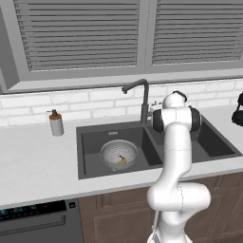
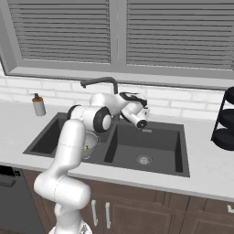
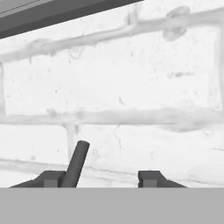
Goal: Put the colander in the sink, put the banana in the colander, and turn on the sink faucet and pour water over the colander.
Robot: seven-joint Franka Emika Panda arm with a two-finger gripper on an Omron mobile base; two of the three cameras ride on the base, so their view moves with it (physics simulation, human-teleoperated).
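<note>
While the colander (image 1: 119, 154) sits in the left basin of the sink (image 1: 90, 156), just below the middle of the left base view, we see the banana (image 1: 122, 161) lying inside it, a small yellow curve near the bowl's lower right wall. In the right base view the colander (image 2: 91, 140) shows as a sliver at centre left, mostly hidden behind our white forearm, with the sink (image 2: 164, 151) spreading across the middle of the frame.

Above the divider between the basins rises the sink faucet (image 1: 142, 97), its hooked spout reaching toward the left of the frame; from the right base view the sink faucet (image 2: 101, 82) arcs just above our arm at upper centre.

Our gripper (image 3: 100, 178) shows at the bottom of the hand view with its two dark tips apart, so the jaws stand open. A slim dark lever (image 3: 77, 162) rises slanted just beside the left tip; we cannot tell whether it touches it. Behind it the white tiled wall (image 3: 131, 96) covers the frame.

Further out, a white soap bottle (image 1: 56, 123) stands on the counter (image 1: 33, 161) at centre left of the left base view, well apart from the sink. A dark tiered rack (image 2: 226, 119) stands at the right edge of the right base view.
</note>
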